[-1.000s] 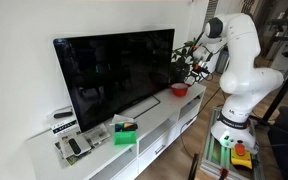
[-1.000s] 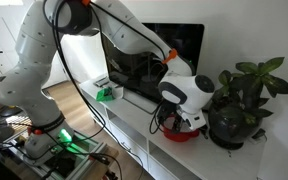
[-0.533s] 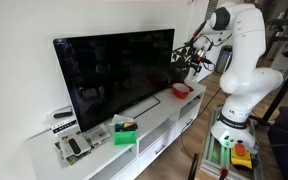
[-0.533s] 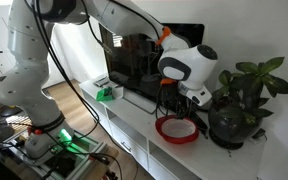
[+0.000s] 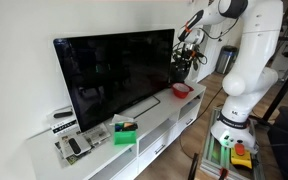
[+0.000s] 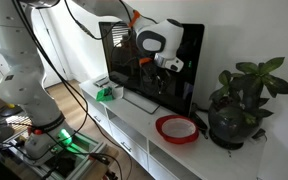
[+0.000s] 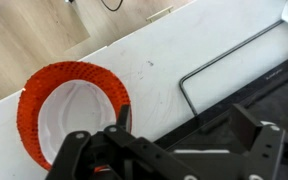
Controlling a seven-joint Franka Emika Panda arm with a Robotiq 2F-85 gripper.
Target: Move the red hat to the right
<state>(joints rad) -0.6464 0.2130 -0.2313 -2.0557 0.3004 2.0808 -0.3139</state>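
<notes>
The red hat (image 6: 177,129) lies on the white TV cabinet (image 6: 134,125), between the TV stand and the potted plant. It is round and red with a pale centre. It also shows in an exterior view (image 5: 181,89) and in the wrist view (image 7: 72,110). My gripper (image 6: 161,64) is raised well above the cabinet, in front of the TV screen, apart from the hat. In the wrist view its fingers (image 7: 189,130) are spread wide with nothing between them.
A large black TV (image 5: 114,70) stands on the cabinet, its wire foot (image 7: 219,70) near the hat. A potted plant (image 6: 239,100) stands just beyond the hat. A green box (image 5: 125,131) and remotes (image 5: 72,146) lie at the far end.
My gripper has let go of the hat and risen from just above it to screen height. The hat stays flat on the cabinet next to the plant.
</notes>
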